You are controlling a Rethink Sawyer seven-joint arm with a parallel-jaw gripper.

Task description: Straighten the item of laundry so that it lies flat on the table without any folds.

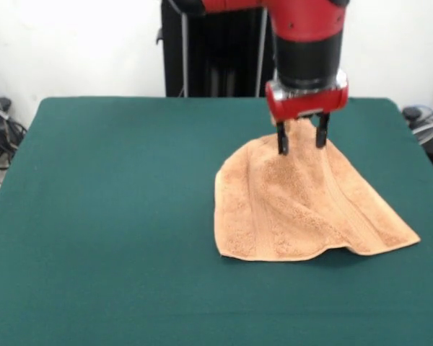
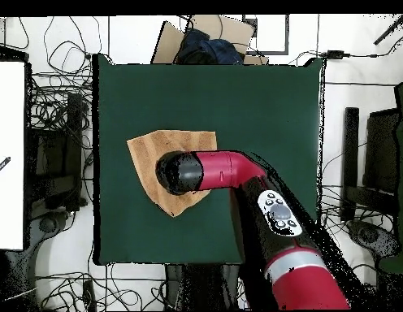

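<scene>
Towel (image 1: 303,205) on the table (image 1: 115,216), off-centre toward one side edge, far corner pulled up into a peak. Gripper (image 1: 302,143) jaws open around that peak. Not flat yet: creases run down from the peak, near edge wavy. Spreading remains.

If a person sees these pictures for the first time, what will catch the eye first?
First, the red and black arm, whose end effector is open at the far corner of the peach towel, its two fingers astride a raised peak of cloth. Next, the towel itself, spread in folds on the right part of the dark green table in the front view.
</scene>
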